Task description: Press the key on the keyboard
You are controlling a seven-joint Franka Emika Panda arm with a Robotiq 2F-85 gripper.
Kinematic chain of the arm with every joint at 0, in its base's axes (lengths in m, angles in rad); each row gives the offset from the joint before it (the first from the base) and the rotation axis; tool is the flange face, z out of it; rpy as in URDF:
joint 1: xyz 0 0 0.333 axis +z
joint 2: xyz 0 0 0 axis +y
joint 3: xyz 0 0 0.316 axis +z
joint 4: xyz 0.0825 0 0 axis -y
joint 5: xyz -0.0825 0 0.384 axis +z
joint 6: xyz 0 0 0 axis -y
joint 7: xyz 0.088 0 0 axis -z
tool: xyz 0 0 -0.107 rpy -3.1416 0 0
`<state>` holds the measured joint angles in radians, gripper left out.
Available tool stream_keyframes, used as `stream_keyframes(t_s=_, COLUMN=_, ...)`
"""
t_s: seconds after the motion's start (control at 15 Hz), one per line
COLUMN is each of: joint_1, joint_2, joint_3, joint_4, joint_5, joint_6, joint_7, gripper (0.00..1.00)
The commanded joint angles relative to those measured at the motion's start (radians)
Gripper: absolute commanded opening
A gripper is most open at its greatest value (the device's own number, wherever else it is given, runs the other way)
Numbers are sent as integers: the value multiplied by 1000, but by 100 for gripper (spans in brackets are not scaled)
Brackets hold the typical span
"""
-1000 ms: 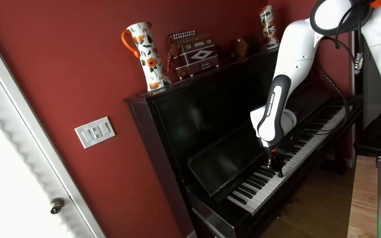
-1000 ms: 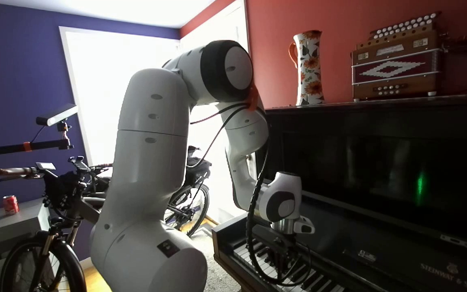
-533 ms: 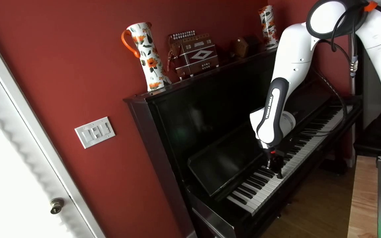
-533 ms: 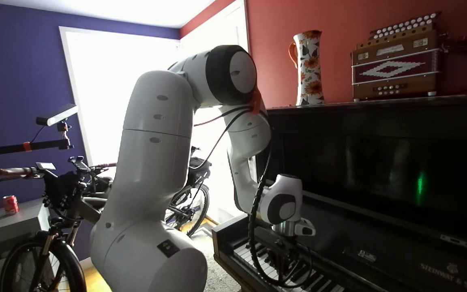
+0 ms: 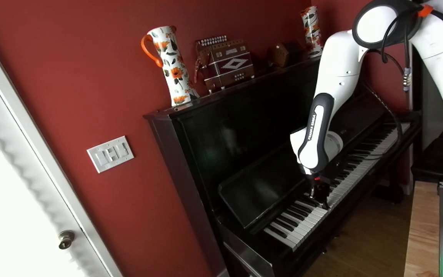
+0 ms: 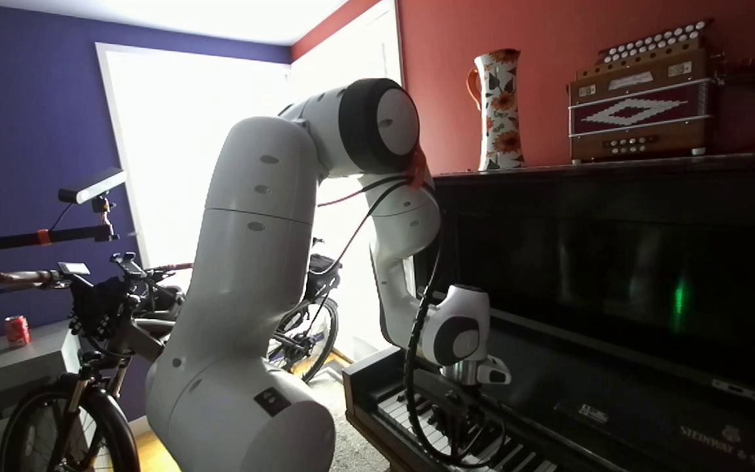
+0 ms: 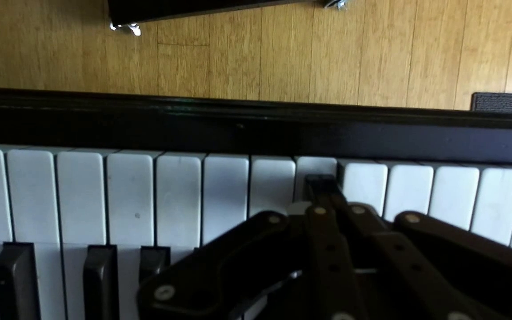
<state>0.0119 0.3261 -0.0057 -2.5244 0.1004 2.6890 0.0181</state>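
The keyboard point(image 5: 309, 222) is a long row of white and black keys on a dark upright piano; it also shows in the other exterior view point(image 6: 396, 412) and in the wrist view point(image 7: 178, 200). My gripper point(image 7: 322, 181) is shut, its dark fingertips together and empty. The tips rest on the front part of one white key point(image 7: 316, 165). That key sits lower than its neighbours; the side of the key to its right point(image 7: 365, 182) shows. In an exterior view the gripper point(image 5: 325, 206) points down onto the keys. The rear of the touched key is hidden by the gripper.
The piano's dark front rail point(image 7: 238, 133) runs along the key fronts. The upright panel point(image 5: 244, 154) rises behind the keys. Vases point(image 5: 175, 69) and an accordion point(image 5: 229, 63) stand on top. A black cable point(image 6: 413, 387) loops beside the gripper. A wooden tabletop point(image 5: 421, 231) is near the base.
The arm has lowered, its elbow dropping and shifting toward the piano. The gripper has moved slightly down, with its tips now at the white key. The piano and the things on it have not moved.
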Motion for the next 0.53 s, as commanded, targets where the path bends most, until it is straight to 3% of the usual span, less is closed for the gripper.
stream_keyframes(t_s=0.0, joint_1=-8, joint_2=42, joint_3=3, joint_4=16, joint_5=-9, joint_6=26, joint_7=7, gripper=0)
stream_keyframes(t_s=0.47, joint_1=-5, joint_2=44, joint_3=0, joint_4=16, joint_5=-13, joint_6=25, joint_7=13, gripper=0)
